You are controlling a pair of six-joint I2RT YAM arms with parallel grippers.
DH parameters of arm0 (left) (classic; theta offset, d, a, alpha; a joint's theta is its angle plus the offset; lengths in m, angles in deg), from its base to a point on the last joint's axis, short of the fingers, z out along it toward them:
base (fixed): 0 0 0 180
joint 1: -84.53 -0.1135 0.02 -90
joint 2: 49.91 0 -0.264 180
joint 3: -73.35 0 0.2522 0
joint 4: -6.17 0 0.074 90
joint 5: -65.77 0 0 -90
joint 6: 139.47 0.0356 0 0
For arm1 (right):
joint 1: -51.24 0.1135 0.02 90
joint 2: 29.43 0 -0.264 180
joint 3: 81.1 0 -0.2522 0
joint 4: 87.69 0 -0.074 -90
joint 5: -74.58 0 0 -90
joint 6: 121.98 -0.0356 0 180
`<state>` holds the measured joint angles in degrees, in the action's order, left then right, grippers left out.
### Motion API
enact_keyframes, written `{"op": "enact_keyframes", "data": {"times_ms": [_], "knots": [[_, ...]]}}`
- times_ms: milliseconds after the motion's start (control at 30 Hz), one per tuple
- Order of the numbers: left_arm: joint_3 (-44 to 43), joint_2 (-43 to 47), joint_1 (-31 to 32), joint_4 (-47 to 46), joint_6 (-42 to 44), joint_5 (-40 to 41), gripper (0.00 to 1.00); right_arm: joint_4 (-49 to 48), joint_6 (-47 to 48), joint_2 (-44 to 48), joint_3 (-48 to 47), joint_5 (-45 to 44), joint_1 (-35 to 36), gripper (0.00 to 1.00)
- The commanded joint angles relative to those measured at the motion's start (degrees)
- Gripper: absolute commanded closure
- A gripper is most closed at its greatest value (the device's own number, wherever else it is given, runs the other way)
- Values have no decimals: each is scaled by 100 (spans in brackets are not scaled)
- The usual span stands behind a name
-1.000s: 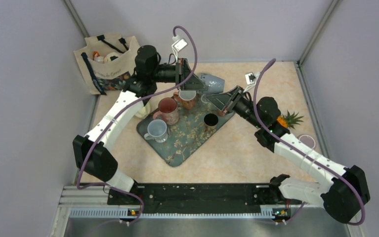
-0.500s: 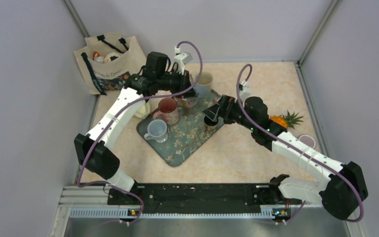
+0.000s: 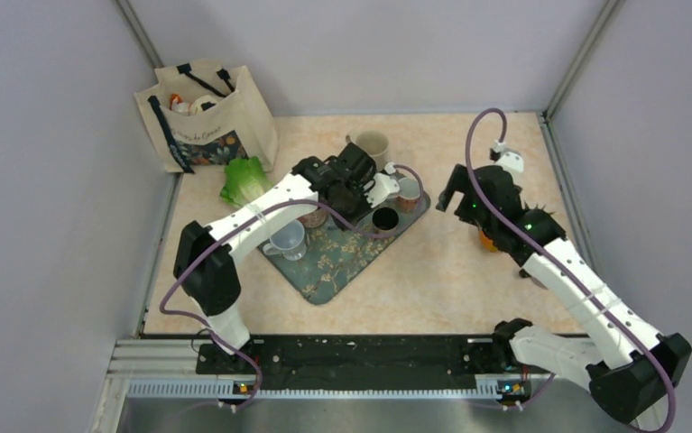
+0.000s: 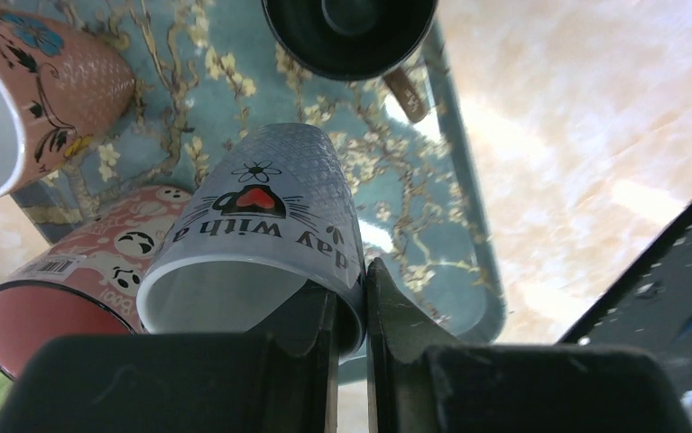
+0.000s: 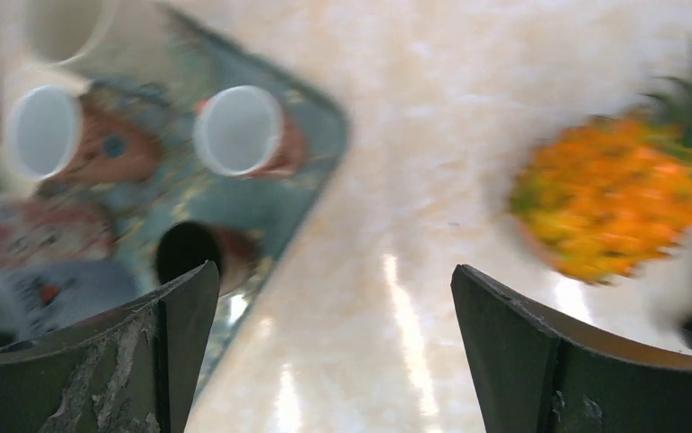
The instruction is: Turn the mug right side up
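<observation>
The mug [image 4: 265,230] is grey with a red heart and black lettering. In the left wrist view it hangs tilted over the floral tray [image 4: 468,262], its white mouth facing the camera. My left gripper [image 4: 353,271] is shut on the mug's rim, one finger [image 4: 310,316] inside and the other outside. From above, the left gripper [image 3: 353,188] covers the mug over the middle of the tray [image 3: 324,271]. My right gripper [image 3: 455,191] is open and holds nothing, off the tray's right side. In its own blurred view the right gripper [image 5: 333,268] is above bare table.
On the tray are a black mug [image 3: 384,219], a small pink mug [image 3: 407,191], a pale mug [image 3: 286,239] and a pink skull-print mug [image 4: 80,271]. A beige mug [image 3: 371,144] stands behind the tray. Tote bag [image 3: 202,113] and lettuce [image 3: 244,180] are back left, pineapple [image 5: 613,194] is right.
My left arm carried the grey mug from the tray's back edge to over its middle. My right gripper opened and drew back to the right, off the tray.
</observation>
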<state>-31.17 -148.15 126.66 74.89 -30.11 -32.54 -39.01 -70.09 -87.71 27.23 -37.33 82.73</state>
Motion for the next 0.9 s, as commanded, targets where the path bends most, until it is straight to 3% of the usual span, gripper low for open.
{"op": "enact_keyframes", "data": {"times_ms": [0, 133, 467, 867], "knots": [[84, -119, 107, 101, 696, 775, 100, 1216, 27, 175, -166, -1019, -573, 1], [208, -397, 252, 240, 1056, 901, 100, 1333, -4, 351, 65, -1413, -988, 1], [546, -706, 296, -90, 1343, 1193, 100, 1157, 96, 447, 354, -1436, -2474, 1], [321, -730, 290, -24, 1260, 960, 61, 452, 224, 590, 881, -1385, -4120, 1]]}}
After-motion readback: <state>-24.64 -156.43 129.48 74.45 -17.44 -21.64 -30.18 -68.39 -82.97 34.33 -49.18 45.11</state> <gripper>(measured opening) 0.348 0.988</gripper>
